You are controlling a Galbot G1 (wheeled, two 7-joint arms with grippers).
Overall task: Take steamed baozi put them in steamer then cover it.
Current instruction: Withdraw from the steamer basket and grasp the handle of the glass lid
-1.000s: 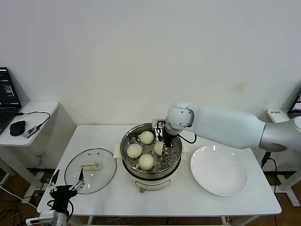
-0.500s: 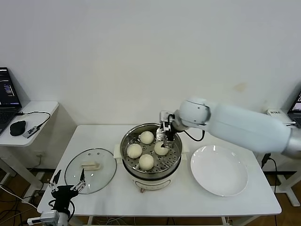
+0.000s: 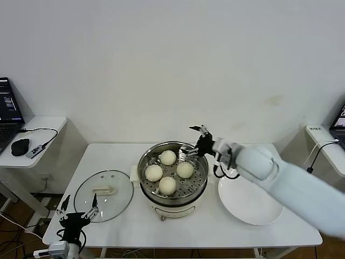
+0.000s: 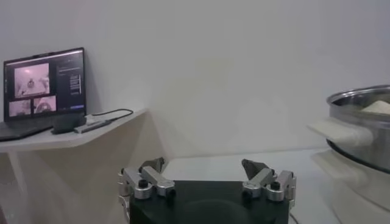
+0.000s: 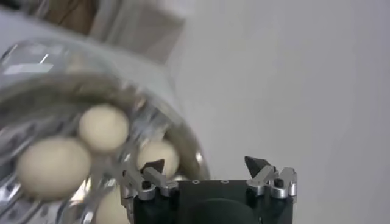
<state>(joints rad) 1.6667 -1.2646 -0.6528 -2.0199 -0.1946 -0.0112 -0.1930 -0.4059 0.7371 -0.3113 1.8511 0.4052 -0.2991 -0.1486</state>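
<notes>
The steamer (image 3: 172, 200), a shiny steel pot on a cream base, stands mid-table. Several pale round baozi lie on its perforated tray, among them one at the back (image 3: 168, 157), one on the left (image 3: 154, 172) and one on the right (image 3: 185, 170). My right gripper (image 3: 193, 142) hovers open and empty just above the pot's far right rim. Its wrist view looks down past the open gripper (image 5: 206, 163) at the baozi (image 5: 103, 126) in the steamer (image 5: 183, 131). My left gripper (image 3: 78, 208) (image 4: 203, 164) rests open at the table's front left corner.
A glass lid (image 3: 103, 188) with a cream handle lies flat on the table, left of the steamer. A bare white plate (image 3: 250, 197) sits to the steamer's right. A side desk (image 3: 32, 132) with a laptop and mouse stands at far left.
My right gripper has let go of the right-hand baozi, risen out of the steamer and pulled back to the right. That baozi stays on the tray. The left arm has not moved.
</notes>
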